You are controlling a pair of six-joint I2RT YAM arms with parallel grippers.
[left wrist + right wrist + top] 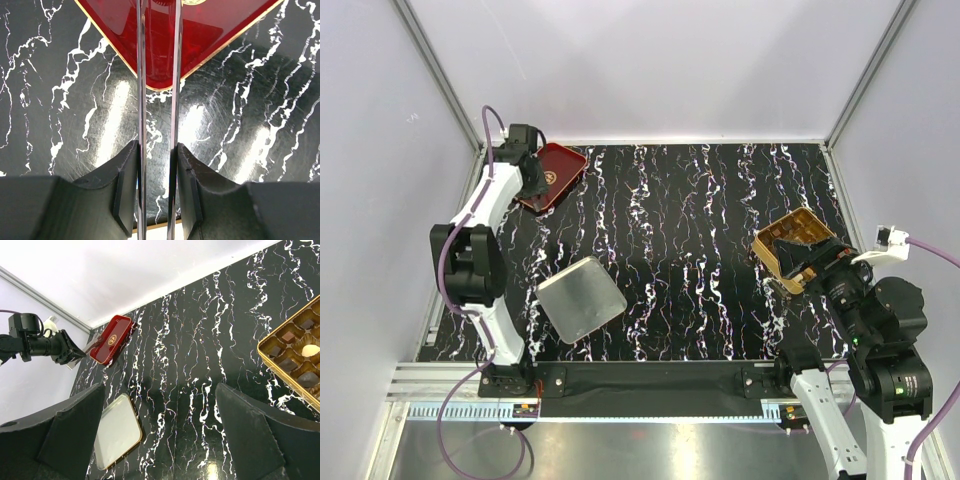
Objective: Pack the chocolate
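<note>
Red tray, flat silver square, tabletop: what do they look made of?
Red tray: glossy red lacquered tin or plastic, gold rim; it reflects sharply. Silver square: likely sheet metal, satin finish, soft grey glare, thin gold edge. Tabletop: black with white marble veins, glossy, probably printed film or laminate; lamp glare shows.

In the left wrist view the red tray [210, 25] is cut off by the top edge, and so is a gold mark on it, perhaps an emblem. The two thin metal strips [141, 100] pinched by the left gripper [157, 146] run off that same edge, so their tips are out of sight. In the top view the right gripper [800, 252] covers much of the gold box [762, 240], but some of the compartments inside can be made out. In the right wrist view the box runs off the right edge, so only a few pieces of the chocolate [311, 349] show. The right gripper's own fingers [75, 435] are clipped at the bottom.
</note>
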